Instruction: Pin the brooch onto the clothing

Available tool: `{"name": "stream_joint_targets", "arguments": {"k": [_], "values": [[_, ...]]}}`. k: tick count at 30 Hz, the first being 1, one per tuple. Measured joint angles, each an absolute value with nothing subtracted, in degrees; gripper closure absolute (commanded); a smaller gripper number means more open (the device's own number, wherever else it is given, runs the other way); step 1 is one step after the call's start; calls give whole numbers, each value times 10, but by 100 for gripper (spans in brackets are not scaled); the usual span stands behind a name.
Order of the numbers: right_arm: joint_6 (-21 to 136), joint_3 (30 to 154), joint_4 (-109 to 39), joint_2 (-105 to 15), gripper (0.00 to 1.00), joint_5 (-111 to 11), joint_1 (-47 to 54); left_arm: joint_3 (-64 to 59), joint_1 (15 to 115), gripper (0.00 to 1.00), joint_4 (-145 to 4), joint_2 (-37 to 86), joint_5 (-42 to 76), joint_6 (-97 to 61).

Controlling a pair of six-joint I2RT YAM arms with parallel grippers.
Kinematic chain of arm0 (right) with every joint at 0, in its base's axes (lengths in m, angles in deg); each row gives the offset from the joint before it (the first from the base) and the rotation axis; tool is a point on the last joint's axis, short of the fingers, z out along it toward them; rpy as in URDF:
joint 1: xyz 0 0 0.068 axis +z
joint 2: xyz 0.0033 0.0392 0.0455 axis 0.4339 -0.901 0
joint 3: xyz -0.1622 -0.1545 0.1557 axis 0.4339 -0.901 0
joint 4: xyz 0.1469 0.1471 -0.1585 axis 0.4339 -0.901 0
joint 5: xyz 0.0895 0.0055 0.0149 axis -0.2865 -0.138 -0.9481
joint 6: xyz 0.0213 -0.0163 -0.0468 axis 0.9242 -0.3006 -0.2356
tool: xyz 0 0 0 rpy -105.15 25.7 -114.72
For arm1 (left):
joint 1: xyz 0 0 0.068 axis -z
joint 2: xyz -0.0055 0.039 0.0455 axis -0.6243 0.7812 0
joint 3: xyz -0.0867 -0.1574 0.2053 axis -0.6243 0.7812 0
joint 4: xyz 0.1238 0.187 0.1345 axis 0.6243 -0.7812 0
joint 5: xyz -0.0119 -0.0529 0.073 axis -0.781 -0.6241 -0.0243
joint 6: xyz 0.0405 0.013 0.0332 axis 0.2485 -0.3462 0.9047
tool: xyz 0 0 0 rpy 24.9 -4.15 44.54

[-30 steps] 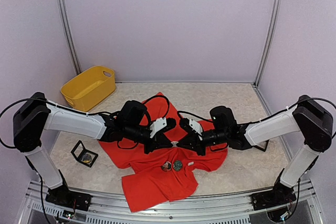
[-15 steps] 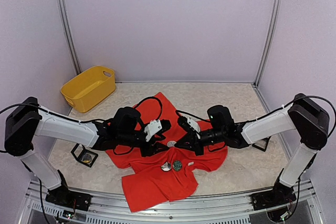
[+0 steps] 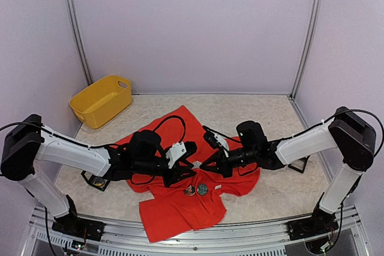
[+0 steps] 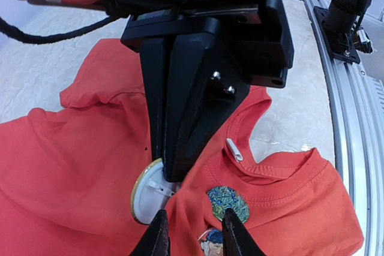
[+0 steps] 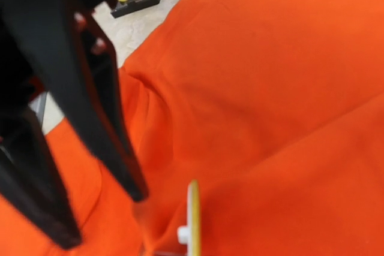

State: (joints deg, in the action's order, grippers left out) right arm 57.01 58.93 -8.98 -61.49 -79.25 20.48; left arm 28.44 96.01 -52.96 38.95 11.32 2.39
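The red T-shirt (image 3: 174,217) lies rumpled mid-surface, soft and light, so it will likely bunch or slide under a push. The brooch (image 4: 147,195), a small stiff gold-rimmed disc, is best held by its rim. The right pincer (image 4: 171,175), reaching in from 3 o'clock, clamps it close over the cloth. The left pincer (image 4: 196,235), low from 9 o'clock, stands narrowly parted over the cloth

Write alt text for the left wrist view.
The black right gripper, shut on a round white gold-rimmed brooch, holds it against a bright red cloth T-shirt near a green patterned badge; the left gripper is open.
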Motion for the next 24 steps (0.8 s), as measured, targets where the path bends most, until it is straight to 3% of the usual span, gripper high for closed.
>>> {"name": "stream_joint_targets", "arguments": {"k": [10, 24], "values": [[595, 589, -89, -615, 100, -794, 205, 278, 959, 100, -528, 432, 130, 8], [618, 586, -79, -615, 100, -803, 201, 246, 960, 100, -529, 472, 126, -6]]}}
